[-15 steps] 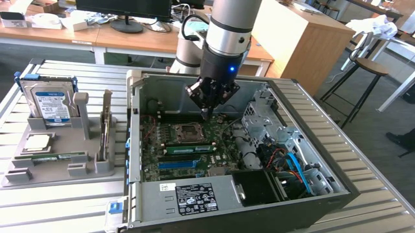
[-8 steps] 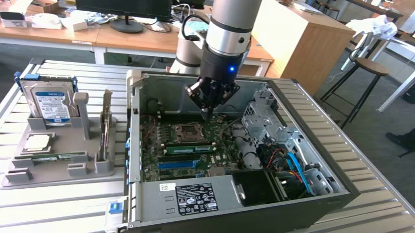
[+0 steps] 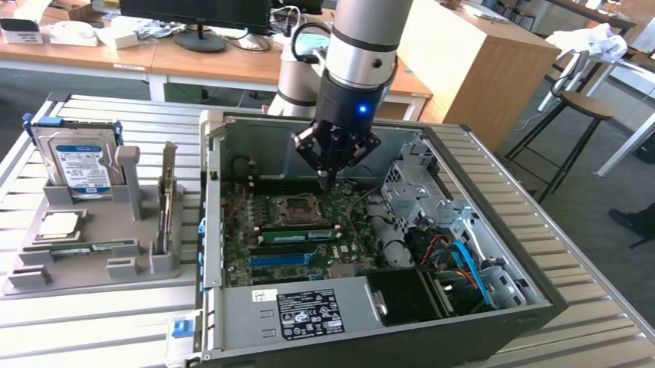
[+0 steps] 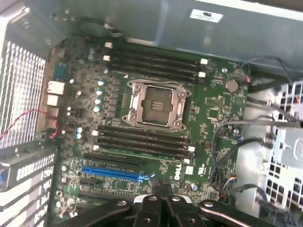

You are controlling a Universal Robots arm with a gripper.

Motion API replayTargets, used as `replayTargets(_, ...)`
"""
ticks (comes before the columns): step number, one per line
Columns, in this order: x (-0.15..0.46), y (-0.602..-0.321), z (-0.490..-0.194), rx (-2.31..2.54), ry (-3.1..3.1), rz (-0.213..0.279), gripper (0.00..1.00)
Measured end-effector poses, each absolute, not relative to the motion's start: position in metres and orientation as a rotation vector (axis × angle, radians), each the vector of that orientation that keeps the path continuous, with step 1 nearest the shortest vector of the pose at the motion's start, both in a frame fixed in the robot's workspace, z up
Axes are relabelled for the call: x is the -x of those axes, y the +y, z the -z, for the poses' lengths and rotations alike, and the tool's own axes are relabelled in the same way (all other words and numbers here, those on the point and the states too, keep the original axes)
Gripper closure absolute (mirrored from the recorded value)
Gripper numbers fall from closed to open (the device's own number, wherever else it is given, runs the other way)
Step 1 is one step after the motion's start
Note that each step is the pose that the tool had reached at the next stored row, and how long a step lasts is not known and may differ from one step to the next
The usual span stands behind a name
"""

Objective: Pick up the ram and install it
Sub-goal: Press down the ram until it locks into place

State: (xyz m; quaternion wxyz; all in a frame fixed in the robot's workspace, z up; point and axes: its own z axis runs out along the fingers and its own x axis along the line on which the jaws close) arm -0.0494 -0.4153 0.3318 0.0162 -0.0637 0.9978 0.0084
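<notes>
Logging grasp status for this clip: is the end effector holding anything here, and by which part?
Nothing is held. The end effector is shut and empty above the motherboard; a ram stick already sits in a slot.

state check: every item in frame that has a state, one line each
gripper: shut, empty, hovering over the motherboard inside the case
ram: lying in a slot beside the CPU socket; whether fully seated is unclear
CPU socket: empty, no processor in it
computer case: side panel off, lying open on the table
hard drive: upright in the grey holder
processor chip: flat on the holder
</notes>
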Motion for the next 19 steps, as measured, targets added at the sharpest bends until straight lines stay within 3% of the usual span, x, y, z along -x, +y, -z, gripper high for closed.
replayTargets(19, 0.0497, -0.4153, -0.3311, 0.068, 3.128, -0.025, 0.9)
